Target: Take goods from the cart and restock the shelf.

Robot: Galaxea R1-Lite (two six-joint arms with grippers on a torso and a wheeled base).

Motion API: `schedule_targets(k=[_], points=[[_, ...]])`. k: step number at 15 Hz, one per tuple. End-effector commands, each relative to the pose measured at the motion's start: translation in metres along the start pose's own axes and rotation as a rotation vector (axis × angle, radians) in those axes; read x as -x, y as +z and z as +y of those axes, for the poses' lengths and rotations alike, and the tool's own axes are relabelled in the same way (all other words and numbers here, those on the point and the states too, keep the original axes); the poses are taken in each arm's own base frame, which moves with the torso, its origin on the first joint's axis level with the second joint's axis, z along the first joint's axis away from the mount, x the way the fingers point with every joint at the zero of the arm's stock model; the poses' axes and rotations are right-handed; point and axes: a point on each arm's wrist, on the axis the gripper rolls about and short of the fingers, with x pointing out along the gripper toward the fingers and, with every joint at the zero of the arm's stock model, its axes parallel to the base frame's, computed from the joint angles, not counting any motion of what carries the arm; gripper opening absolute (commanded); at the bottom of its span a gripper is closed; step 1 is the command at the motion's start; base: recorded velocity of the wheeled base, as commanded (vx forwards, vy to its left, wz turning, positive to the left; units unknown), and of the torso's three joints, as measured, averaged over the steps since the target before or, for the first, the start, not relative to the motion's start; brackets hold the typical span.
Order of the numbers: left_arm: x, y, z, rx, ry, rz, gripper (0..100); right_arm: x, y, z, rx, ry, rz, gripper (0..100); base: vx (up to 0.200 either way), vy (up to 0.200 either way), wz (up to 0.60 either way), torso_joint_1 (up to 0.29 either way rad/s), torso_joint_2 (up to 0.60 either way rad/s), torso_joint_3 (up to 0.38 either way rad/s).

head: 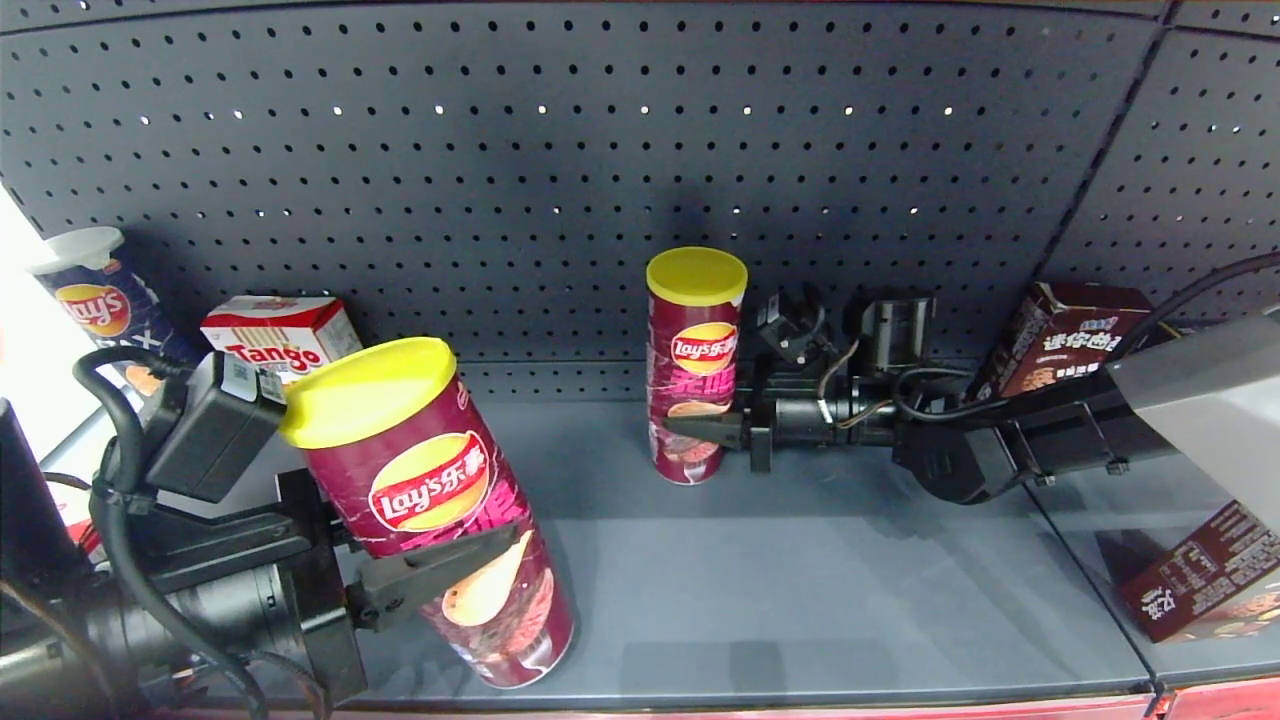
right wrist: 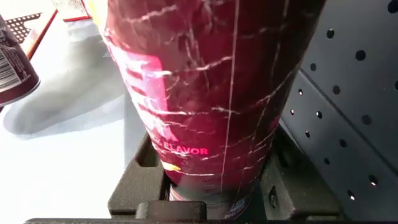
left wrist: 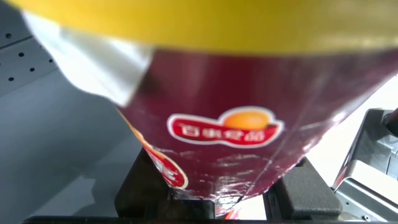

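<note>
We see two maroon chip cans with yellow lids, each held by an arm. The left tool [head: 455, 562] sits in the lower left of the head view and is clamped around the lower half of the near can [head: 430, 490]. One dark finger [head: 440, 570] crosses the front of the can below its logo. This can is tilted, with its lid toward the upper left and its base toward the front edge of the shelf [head: 800, 560]. We cannot tell whether the base touches the shelf. In the left wrist view the same can [left wrist: 249, 124] runs out from between the jaws, with its yellow lid along the top of the frame.

The right tool [head: 692, 424] comes in from the right of the head view and grips the far can [head: 696, 340] at its lower part. That can stands upright at the centre of the frame, on the shelf, close to the pegboard back panel [head: 500, 150]. In the right wrist view the can [right wrist: 211, 93] fills the space between the jaws, with the perforated panel just beside it.

At the far left of the head view a blue can [head: 95, 300] with a white lid leans against the panel. A red and white wafer box [head: 285, 335] is just beside it. In the upper right a brown box [head: 1070, 340] stands tilted, and another brown carton [head: 1200, 580] lies in the lower right corner.
</note>
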Motion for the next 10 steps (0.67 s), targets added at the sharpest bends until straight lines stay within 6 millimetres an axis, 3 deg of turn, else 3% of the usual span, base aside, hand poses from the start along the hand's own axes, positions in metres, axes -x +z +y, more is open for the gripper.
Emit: schedule_targets(k=[1, 6, 10], points=[[0.000, 0.000, 0.000, 0.000, 0.000, -0.001, 0, 0.001, 0.006, 0.004, 0.008, 0.004, -0.007, 0, 0.000, 0.000, 0.00, 0.000, 0.00, 0.000], [0.004, 0.001, 0.005, 0.001, 0.030, -0.007, 0, 0.013, 0.038, 0.041, 0.025, 0.000, -0.014, 0, 0.000, 0.000, 0.00, 0.000, 0.00, 0.000], [0.005, 0.000, 0.004, 0.002, 0.032, -0.006, 0, 0.027, 0.047, 0.068, 0.068, 0.002, -0.054, 0, 0.000, 0.000, 0.00, 0.000, 0.00, 0.000]])
